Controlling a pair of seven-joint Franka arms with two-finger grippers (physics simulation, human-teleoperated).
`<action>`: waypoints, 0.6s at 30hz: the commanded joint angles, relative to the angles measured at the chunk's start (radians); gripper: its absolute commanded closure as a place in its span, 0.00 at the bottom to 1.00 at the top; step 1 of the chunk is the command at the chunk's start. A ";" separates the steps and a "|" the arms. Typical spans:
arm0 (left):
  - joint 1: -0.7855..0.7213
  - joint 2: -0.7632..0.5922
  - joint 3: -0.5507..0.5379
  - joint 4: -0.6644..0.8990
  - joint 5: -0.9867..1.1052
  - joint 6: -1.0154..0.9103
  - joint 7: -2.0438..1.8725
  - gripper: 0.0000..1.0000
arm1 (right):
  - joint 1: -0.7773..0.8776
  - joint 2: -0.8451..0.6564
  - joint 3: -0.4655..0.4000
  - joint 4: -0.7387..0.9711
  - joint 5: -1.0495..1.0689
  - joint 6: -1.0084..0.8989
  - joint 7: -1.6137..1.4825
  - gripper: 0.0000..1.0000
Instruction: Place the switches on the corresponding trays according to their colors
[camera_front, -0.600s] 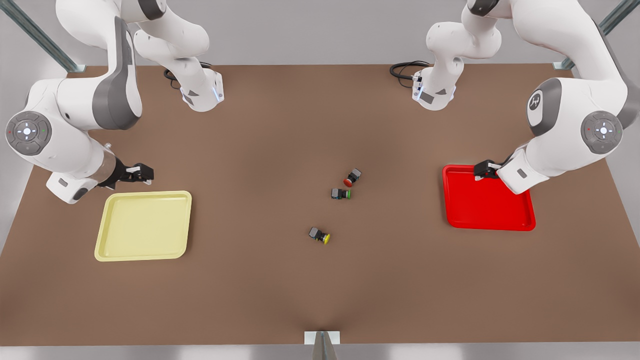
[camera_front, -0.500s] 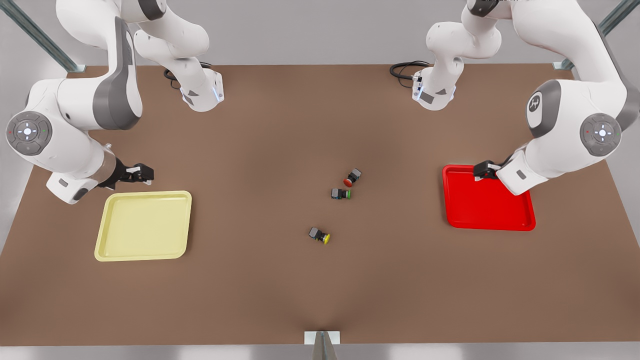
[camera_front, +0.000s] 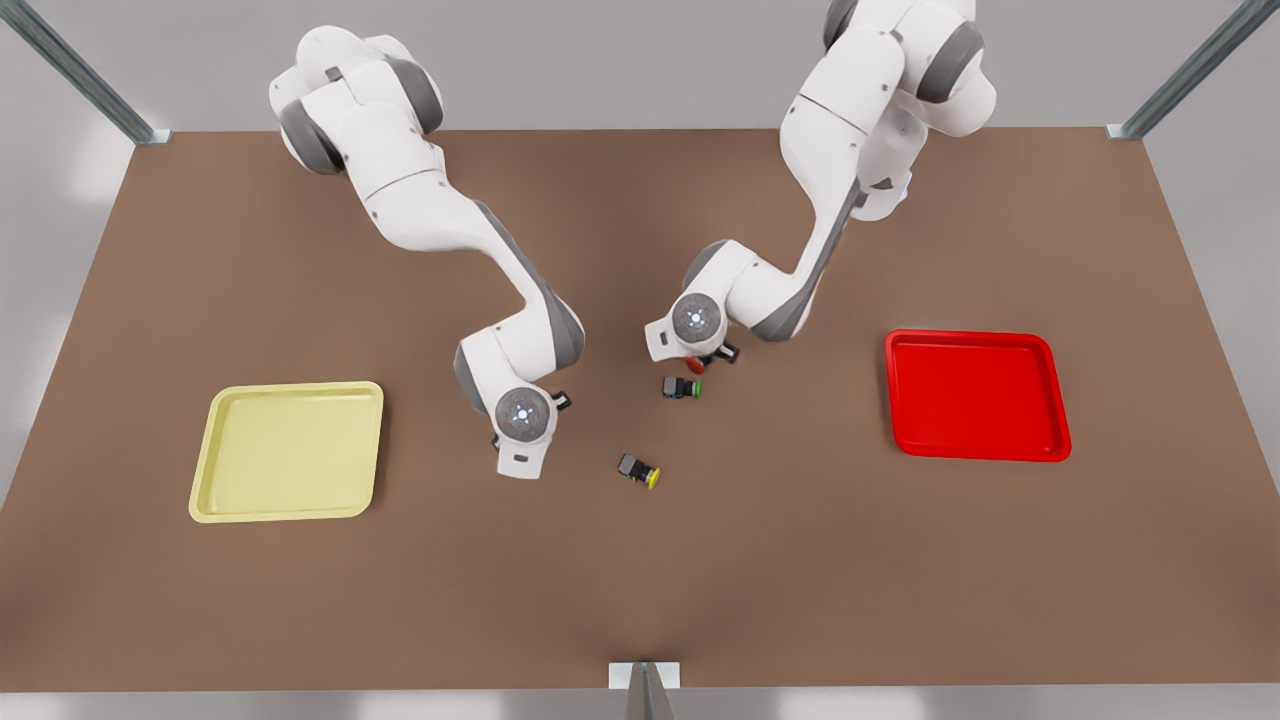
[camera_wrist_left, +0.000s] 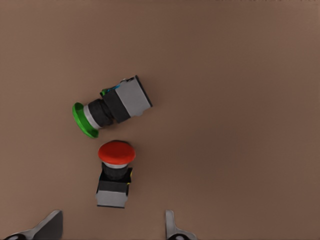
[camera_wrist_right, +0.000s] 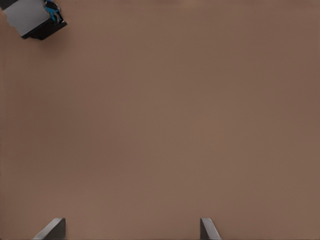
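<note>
The red-capped switch (camera_wrist_left: 116, 172) lies on its side just ahead of my left gripper (camera_wrist_left: 110, 229), whose fingers stand open with nothing between them. In the front view this switch (camera_front: 697, 366) peeks out under the left arm's hand (camera_front: 693, 322), at the table's middle. The yellow-capped switch (camera_front: 638, 470) lies on its side to the front view's right of the right arm's hand (camera_front: 521, 428). My right gripper (camera_wrist_right: 130, 229) is open over bare table, with a grey switch body (camera_wrist_right: 35, 20) far off its fingers. The pale yellow tray (camera_front: 288, 452) and the red tray (camera_front: 975, 395) hold nothing.
A green-capped switch (camera_wrist_left: 111, 106) lies on its side close beside the red cap, also seen in the front view (camera_front: 682, 387). The brown table (camera_front: 800, 560) carries the yellow tray at the front view's left and the red tray at its right.
Both arms have swung in from beside the trays to the table's middle. One now hovers over the red-capped switch, the other near the yellow-capped one. The switches and trays have not moved.
</note>
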 joint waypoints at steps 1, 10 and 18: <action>-0.006 -0.011 -0.001 -0.052 -0.010 0.316 -0.208 0.00 | 0.014 0.041 0.000 0.019 0.047 0.250 -0.148 0.00; -0.045 -0.046 -0.006 -0.225 -0.013 0.432 -0.015 0.00 | 0.116 0.138 -0.002 0.067 0.038 0.514 -0.765 0.00; -0.040 -0.043 -0.003 -0.240 -0.014 0.406 0.119 0.00 | 0.155 0.206 0.001 0.088 0.045 0.674 -0.757 0.00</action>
